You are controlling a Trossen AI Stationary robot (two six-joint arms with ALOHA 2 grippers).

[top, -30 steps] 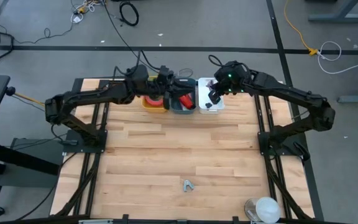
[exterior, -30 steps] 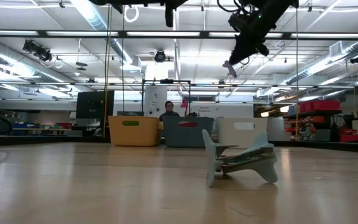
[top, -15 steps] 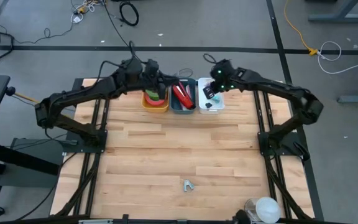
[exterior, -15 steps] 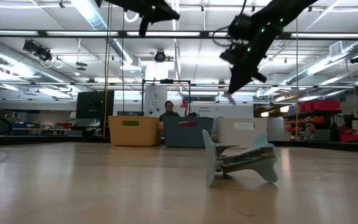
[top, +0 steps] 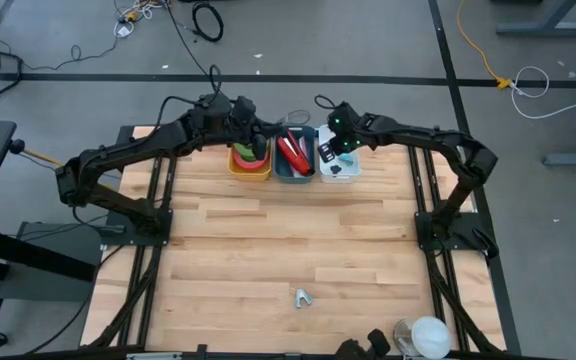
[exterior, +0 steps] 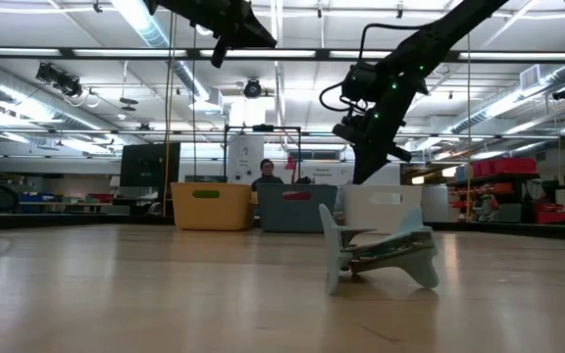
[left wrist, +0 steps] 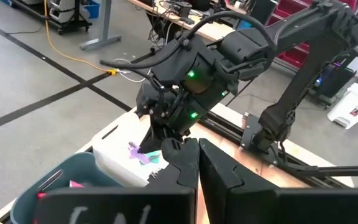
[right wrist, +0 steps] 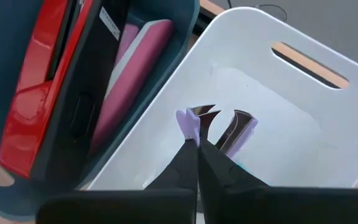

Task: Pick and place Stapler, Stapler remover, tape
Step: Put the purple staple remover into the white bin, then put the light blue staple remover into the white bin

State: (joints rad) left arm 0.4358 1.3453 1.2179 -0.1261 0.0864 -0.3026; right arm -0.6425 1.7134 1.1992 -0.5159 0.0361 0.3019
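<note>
My right gripper (right wrist: pixel 196 148) is shut on a purple staple remover (right wrist: pixel 219 124) and hangs low over the white bin (top: pixel 340 168), the right one of three bins at the table's far edge. My left gripper (left wrist: pixel 197 163) is shut and empty, above the yellow bin (top: pixel 236 165). That bin holds green tape (top: pixel 247 151) and pinkish-red tape (top: pixel 253 166). A red stapler (right wrist: pixel 36 93) and a pink one (right wrist: pixel 129 74) lie in the blue-grey middle bin (top: pixel 295 172). A pale staple remover (top: pixel 302 296) rests on its handles near the table's near edge. My right gripper pinches the purple staple remover by one purple handle (right wrist: pixel 188 126) between its fingertips, coming from above and pointing down into the white bin. The remover's metal claws (right wrist: pixel 205 112) point away from the fingers. I cannot tell whether it touches the bin's floor.
The three bins stand side by side, so both grippers work close together there. A white round object (top: pixel 428 335) sits at the near right corner. Bare wood (top: pixel 288 240) fills the table's middle. A person (exterior: pixel 266 175) shows beyond the far edge.
My right gripper has come down and moved a little left, carrying the purple staple remover down into the white bin. My left gripper has moved left from above the blue-grey bin to above the yellow bin, then stayed there.
</note>
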